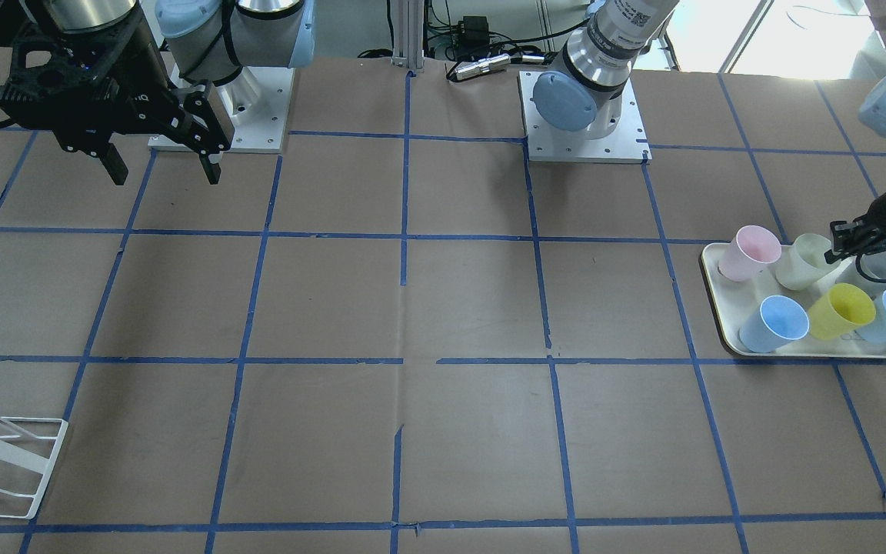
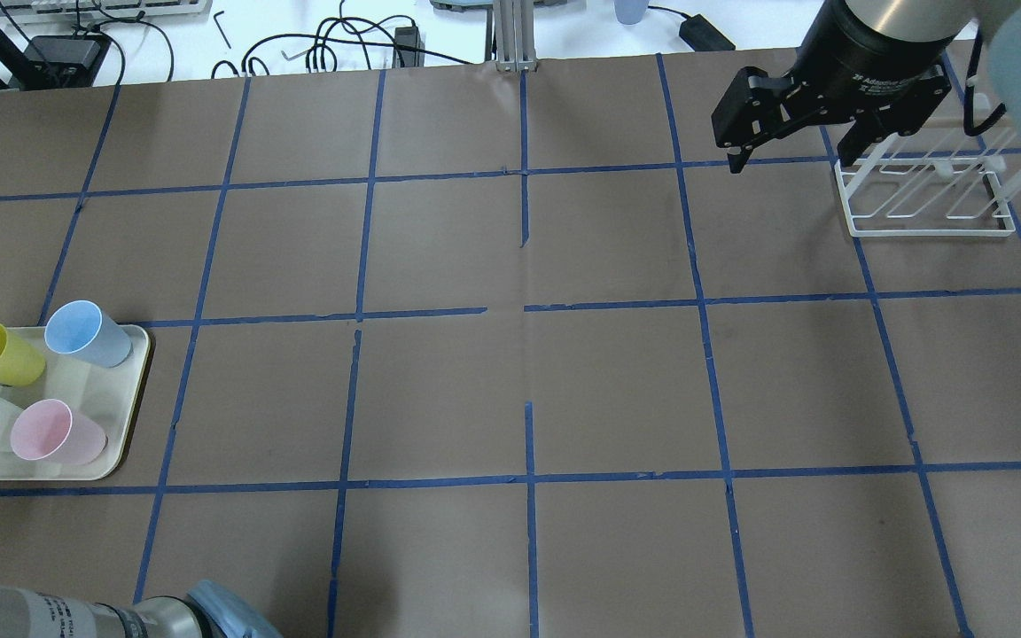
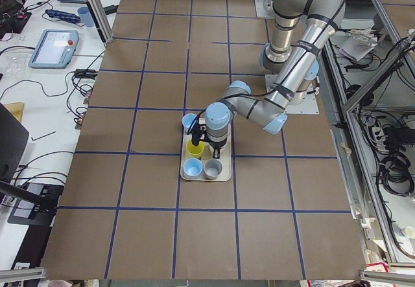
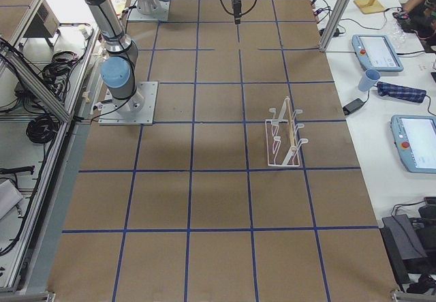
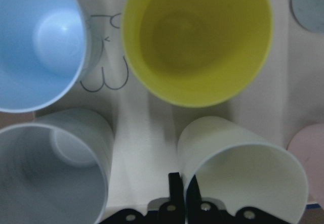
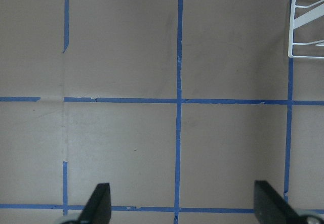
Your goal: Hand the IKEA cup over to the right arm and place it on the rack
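IKEA cup (image 5: 243, 178) rim in left tool (image 5: 183, 184)

Left arm (image 3: 259, 109) stretches out low, wrist pointing straight down, and the left gripper (image 5: 183, 179) is pinched nearly closed on the wall of the IKEA cup (image 5: 243, 173). Right arm (image 4: 107, 26) hangs high, right gripper (image 6: 182, 209) facing down with fingers (image 6: 98, 206) spread wide.
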{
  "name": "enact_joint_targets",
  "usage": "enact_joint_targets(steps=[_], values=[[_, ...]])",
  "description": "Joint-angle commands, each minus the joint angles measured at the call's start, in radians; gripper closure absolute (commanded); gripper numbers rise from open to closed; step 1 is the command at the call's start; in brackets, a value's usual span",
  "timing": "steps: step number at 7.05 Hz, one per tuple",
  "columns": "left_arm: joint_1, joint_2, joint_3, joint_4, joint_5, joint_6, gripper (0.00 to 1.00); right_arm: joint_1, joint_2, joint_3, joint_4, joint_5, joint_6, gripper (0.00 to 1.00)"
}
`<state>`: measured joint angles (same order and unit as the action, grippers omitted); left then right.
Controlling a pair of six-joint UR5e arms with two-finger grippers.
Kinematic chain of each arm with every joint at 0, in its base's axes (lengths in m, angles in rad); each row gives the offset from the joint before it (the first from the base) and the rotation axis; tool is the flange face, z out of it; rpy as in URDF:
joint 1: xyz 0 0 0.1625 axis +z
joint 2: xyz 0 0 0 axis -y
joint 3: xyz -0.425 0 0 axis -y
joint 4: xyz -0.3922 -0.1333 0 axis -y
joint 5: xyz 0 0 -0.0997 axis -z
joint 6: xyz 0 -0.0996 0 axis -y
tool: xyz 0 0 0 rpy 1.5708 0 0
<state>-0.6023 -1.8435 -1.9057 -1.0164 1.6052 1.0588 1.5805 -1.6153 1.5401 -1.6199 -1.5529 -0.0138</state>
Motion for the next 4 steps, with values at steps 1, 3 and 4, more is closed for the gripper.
enact_joint_targets(steps=[1,3,4], values=[[0.001,0.030,0.010,-0.014,0.025,0.036,1.00,-0.001,0.000,0.000,0.000,-0.001,0.000,0.00],[0.004,0.056,0.072,-0.185,0.022,0.043,1.00,-0.001,0.000,0.000,0.000,0.001,0.000,0.00],[0.003,0.058,0.179,-0.370,0.010,0.037,1.00,-0.001,0.000,0.000,0.000,0.001,0.000,0.00]])
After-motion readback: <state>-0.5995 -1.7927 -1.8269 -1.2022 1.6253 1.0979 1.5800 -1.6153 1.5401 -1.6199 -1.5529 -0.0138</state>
